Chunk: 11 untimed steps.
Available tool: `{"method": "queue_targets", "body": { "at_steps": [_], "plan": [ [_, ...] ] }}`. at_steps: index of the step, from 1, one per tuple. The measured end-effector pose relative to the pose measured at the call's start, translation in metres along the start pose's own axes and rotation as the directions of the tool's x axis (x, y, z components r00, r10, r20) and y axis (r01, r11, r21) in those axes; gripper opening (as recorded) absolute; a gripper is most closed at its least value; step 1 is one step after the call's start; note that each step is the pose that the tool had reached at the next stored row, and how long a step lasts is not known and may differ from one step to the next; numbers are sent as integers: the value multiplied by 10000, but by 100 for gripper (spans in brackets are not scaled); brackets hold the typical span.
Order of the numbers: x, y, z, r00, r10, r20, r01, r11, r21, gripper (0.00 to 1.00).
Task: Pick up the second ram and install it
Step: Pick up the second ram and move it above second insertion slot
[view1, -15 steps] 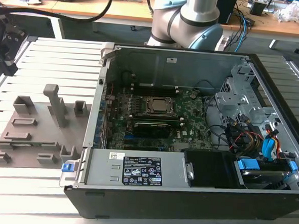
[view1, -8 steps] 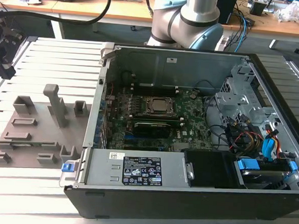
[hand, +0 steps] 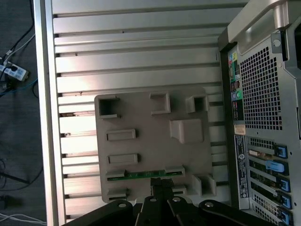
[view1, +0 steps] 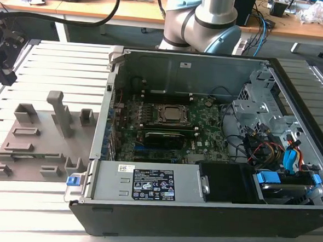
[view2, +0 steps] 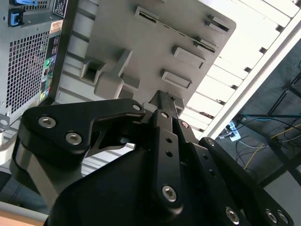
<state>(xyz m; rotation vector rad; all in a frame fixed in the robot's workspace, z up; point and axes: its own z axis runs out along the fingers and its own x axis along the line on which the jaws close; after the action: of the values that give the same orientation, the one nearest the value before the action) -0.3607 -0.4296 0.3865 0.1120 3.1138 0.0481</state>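
The second ram (hand: 141, 174) is a thin green stick lying in a long slot near one edge of the grey fixture tray (hand: 146, 117). In the exterior view the second ram (view1: 30, 156) sits at the near side of the tray (view1: 40, 138), at that view's left beside the open computer case (view1: 204, 134). In the first wrist view my gripper (hand: 161, 184) hangs well above the tray. Its black fingers are drawn together, nothing is between them, and their tips line up over the stick's end. The second wrist view shows the gripper (view2: 162, 98) from behind its linkages, pointing at the tray (view2: 141, 42).
The case stands open with its motherboard (view1: 166, 129), processor socket (view1: 173, 115) and cable bundle (view1: 280, 150) exposed. Its rear panel (hand: 263, 117) rises beside the tray. Upright blocks (view1: 60, 112) stick up from the tray. The ribbed aluminium table (hand: 136, 52) ends at an edge, with floor cables (hand: 14, 70) beyond it.
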Motion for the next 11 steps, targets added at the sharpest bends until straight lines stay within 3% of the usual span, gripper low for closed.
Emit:
{"method": "queue_targets", "body": {
  "at_steps": [4, 6, 9, 11],
  "plan": [
    [0, 0, 0, 9995, -311, -10, 311, 9995, -7, 11],
    [0, 0, -1, 9972, -744, -24, 744, 9972, -19, 11],
    [0, 0, 0, 9904, -1383, -43, 1383, 9904, -37, 11],
    [0, 0, 0, 9803, -1977, -58, 1976, 9803, -55, 11]
  ]
}}
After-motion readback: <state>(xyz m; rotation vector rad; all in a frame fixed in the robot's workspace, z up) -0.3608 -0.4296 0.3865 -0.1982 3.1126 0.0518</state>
